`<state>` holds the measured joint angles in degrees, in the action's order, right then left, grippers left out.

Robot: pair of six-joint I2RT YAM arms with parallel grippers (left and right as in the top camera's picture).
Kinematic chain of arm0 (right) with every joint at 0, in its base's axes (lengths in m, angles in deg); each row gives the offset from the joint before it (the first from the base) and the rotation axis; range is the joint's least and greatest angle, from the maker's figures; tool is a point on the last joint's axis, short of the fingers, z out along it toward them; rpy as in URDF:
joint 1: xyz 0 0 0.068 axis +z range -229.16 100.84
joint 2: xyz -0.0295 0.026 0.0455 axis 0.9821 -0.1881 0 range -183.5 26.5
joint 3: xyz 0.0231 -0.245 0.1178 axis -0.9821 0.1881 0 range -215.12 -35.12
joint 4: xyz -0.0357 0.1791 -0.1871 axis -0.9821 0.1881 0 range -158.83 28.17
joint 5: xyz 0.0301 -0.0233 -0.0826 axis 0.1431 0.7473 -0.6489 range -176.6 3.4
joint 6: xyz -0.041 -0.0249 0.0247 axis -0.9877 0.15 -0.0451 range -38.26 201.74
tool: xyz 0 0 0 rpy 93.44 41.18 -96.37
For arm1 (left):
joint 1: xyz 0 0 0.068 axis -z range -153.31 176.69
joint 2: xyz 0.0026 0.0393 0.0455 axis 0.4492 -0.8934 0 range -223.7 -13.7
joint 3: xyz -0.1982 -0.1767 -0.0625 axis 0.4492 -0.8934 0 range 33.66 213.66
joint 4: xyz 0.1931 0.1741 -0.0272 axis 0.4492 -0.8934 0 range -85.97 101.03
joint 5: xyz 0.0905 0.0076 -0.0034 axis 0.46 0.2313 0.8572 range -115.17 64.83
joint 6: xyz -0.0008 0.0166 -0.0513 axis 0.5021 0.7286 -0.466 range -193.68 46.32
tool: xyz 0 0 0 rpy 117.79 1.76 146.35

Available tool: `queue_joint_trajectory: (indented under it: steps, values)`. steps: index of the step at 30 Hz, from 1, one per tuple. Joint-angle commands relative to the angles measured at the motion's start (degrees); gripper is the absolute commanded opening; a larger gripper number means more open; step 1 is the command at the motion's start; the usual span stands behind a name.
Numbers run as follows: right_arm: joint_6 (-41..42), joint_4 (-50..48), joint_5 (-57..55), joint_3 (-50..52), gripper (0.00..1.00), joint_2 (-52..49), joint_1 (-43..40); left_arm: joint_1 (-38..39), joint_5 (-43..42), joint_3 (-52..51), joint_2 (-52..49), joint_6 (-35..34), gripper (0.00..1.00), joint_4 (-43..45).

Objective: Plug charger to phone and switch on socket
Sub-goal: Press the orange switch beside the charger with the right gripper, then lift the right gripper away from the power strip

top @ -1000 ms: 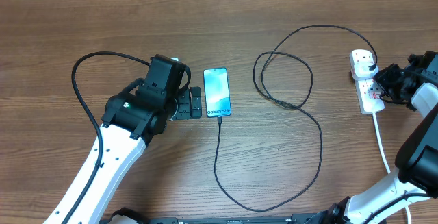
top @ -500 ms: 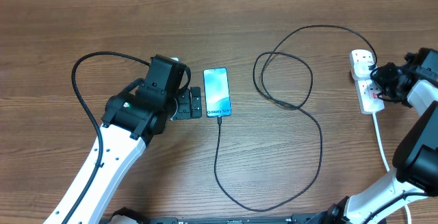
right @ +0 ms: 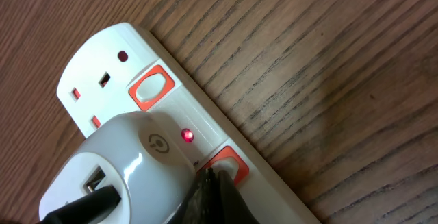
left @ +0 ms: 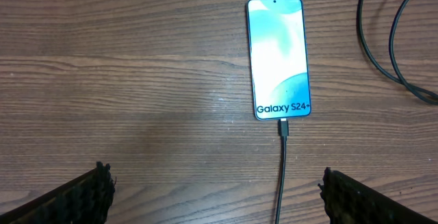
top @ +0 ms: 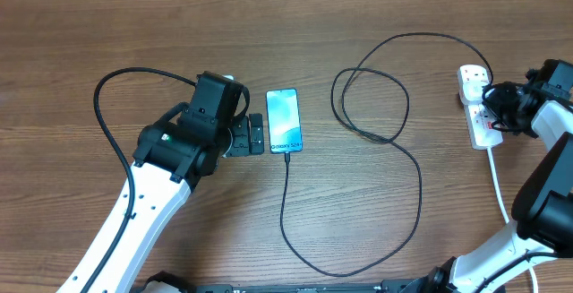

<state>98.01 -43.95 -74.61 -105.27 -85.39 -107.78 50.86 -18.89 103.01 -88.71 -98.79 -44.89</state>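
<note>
The phone (top: pixel 284 120) lies face up with a lit blue screen; it also shows in the left wrist view (left: pixel 279 58). The charger cable (top: pixel 394 150) has its tip in the phone's lower end (left: pixel 283 125) and loops across to the socket (top: pixel 474 105). My left gripper (top: pixel 255 135) is open just left of the phone, its fingers (left: pixel 215 190) apart over bare wood. My right gripper (top: pixel 494 99) is shut, its tip (right: pixel 212 179) pressing an orange-rimmed switch on the socket (right: pixel 164 111). A red light (right: pixel 186 135) glows beside a white adapter (right: pixel 120 169).
The thick white cord (top: pixel 498 185) runs from the socket toward the front right. The left arm's black cable (top: pixel 112 105) arcs over the table at the left. A second switch (right: pixel 150 87) sits farther along the strip.
My right gripper has shifted slightly left onto the socket. The left arm and phone have not moved.
</note>
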Motion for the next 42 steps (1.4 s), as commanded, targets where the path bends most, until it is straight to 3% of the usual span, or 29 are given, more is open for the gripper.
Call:
queue_joint_trajectory:
  steps: [1, 11, 18, 24, 33, 42]
  values:
    - [-0.2, 1.44, 9.88, 1.36, 0.04, -1.79, 5.49, -0.15, 0.74, -0.31, 0.74, -0.48, 1.0, 0.07]
    - [-0.2, 6.14, 9.88, -1.09, 0.04, 13.44, 3.76, -0.15, 0.74, -0.31, 0.74, -0.48, 0.99, 0.07]
    - [-0.22, 10.91, 10.01, -1.09, 0.04, 26.16, 6.91, -0.15, 0.74, -0.31, 0.74, -0.48, 0.99, 0.07]
    - [-2.78, 17.42, 11.89, -1.09, 0.04, 31.61, 14.88, -0.15, 0.74, -0.31, 0.74, -0.48, 1.0, 0.07]
    - [-4.85, 24.02, 12.11, -1.07, 0.04, 33.05, 33.33, -0.15, 0.74, -0.31, 0.74, -0.48, 0.99, 0.07]
    - [-4.81, 28.96, 12.07, 1.22, 0.04, 37.68, 41.81, -0.15, 0.74, -0.31, 0.74, -0.48, 0.99, 0.07]
